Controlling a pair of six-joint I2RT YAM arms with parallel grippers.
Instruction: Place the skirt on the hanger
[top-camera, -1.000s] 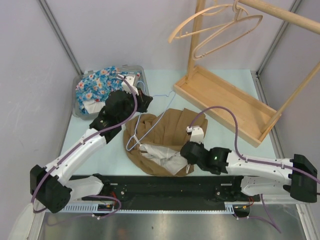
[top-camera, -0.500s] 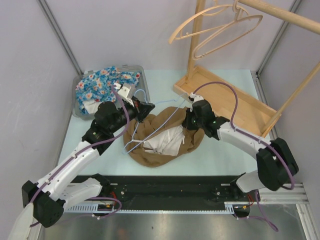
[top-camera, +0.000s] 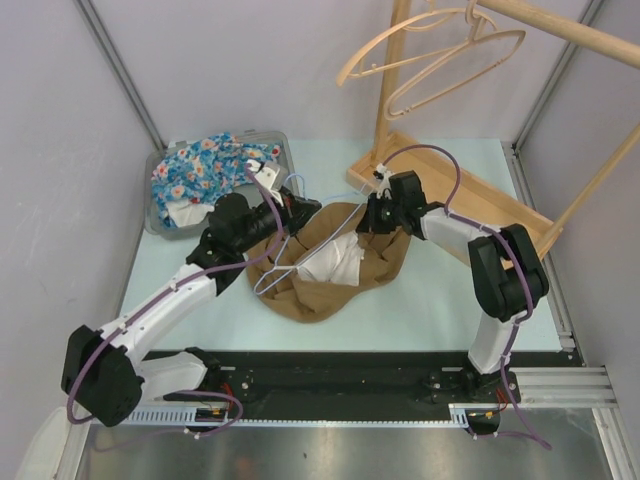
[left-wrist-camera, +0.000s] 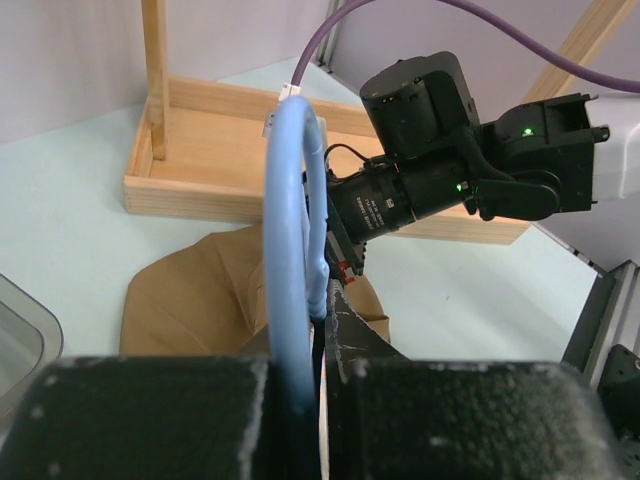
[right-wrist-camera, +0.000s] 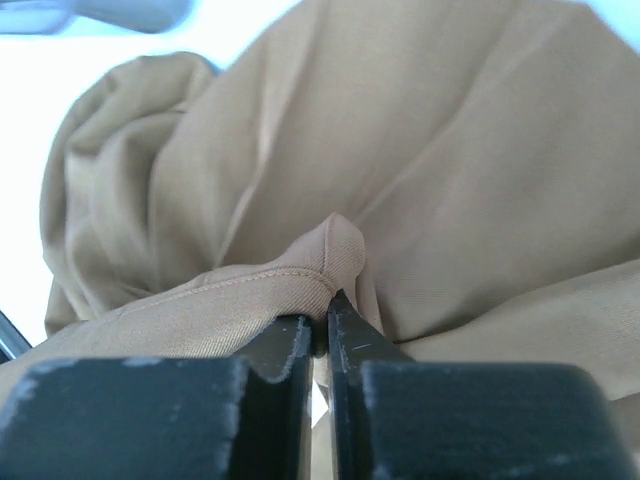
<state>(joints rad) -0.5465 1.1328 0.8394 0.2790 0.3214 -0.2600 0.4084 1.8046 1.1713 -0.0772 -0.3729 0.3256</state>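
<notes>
Right gripper (right-wrist-camera: 325, 315) pinches a fold of skirt (right-wrist-camera: 430, 170); left gripper (left-wrist-camera: 320, 325) clamps the blue hanger (left-wrist-camera: 288, 240), both beside the wooden rack (top-camera: 480, 205).

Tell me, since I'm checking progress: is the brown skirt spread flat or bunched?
Bunched: the brown skirt lies crumpled in folds, white lining showing.

Top camera: fixed high at the near edge, looking down and forward, far enough back to take in the whole counter (top-camera: 435, 300). Left wrist camera: directly behind the left tool (left-wrist-camera: 318, 320), close, facing across the counter to the rack (left-wrist-camera: 190, 195) and right arm (left-wrist-camera: 430, 150), with the hanger (left-wrist-camera: 292, 250) in the foreground. Right wrist camera: behind the right tool (right-wrist-camera: 322, 320), very close, frame filled by the skirt (right-wrist-camera: 400, 150). All three views share the skirt; top and left wrist views share the rack.
</notes>
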